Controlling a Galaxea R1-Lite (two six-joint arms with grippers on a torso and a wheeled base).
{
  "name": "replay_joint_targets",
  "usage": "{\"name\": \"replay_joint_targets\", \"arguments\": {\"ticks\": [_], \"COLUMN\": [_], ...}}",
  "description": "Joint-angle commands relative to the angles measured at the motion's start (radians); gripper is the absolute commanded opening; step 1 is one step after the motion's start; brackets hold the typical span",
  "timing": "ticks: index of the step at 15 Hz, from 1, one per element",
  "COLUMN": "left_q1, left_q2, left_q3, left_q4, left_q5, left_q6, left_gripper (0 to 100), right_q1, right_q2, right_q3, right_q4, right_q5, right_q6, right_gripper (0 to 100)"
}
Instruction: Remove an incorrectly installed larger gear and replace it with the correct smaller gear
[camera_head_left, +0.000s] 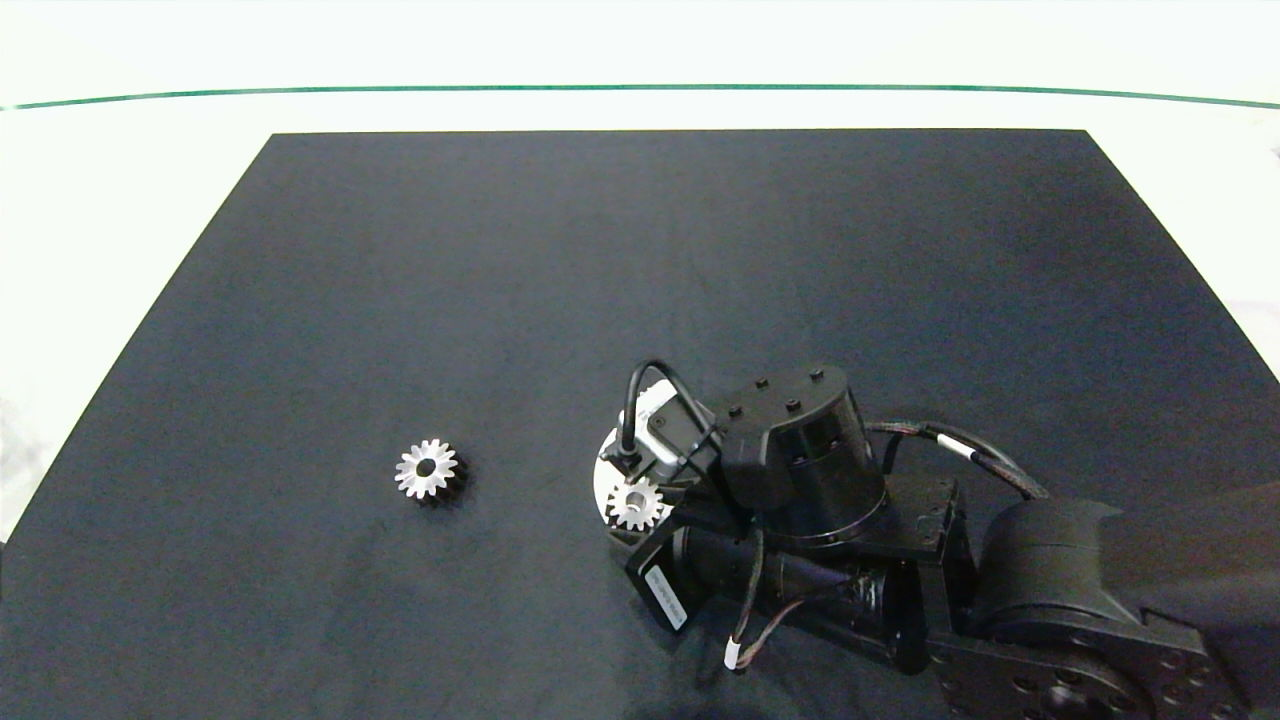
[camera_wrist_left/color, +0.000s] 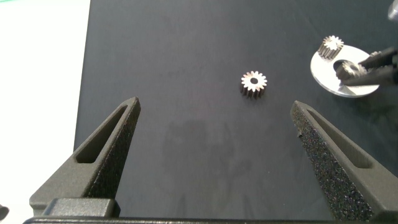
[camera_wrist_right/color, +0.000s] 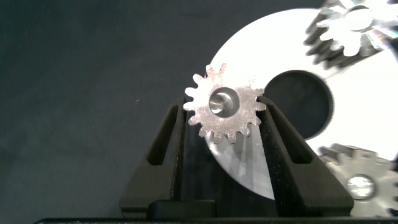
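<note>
Clamping the smaller gear at the left rim of the round silver plate.

Reaching in from the near right, with the right gripper pinching both grey fingers against opposite teeth, probably so the centre hole is staying clear for seating. Holding that gear over the plate's edge, beside the large middle opening, with two matching gears sitting on the plate to the right of it. Judging this one to be the replacement, since the larger gear is lying flat and alone on the dark mat, well apart to the left and looking slightly wider; not ruling out the reverse. Hanging back on the left over the mat, with the left gripper spread wide and carrying nothing.
</note>
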Motion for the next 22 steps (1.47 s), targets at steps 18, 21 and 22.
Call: {"name": "replay_joint_targets", "arguments": {"ticks": [18, 21, 22], "left_q1": [-0.003, -0.002, -0.002], "left_q2": [-0.04, -0.041, -0.041], "left_q3": [-0.005, -0.005, -0.007], "left_q4": [0.049, 0.049, 0.049], "left_q5": [0.015, 0.015, 0.015], "left_q6": [0.002, 0.002, 0.0], "left_gripper": [100, 100, 100], "right_q1": [0.007, 0.01, 0.01], "right_q2": [0.012, -0.009, -0.026], "right_q3": [-0.023, -0.027, -0.026], "right_q4": [0.039, 0.042, 0.044], "right_q5": [-0.067, -0.067, -0.067], "right_q6": [-0.015, -0.015, -0.013], "right_gripper": [100, 100, 100]}}
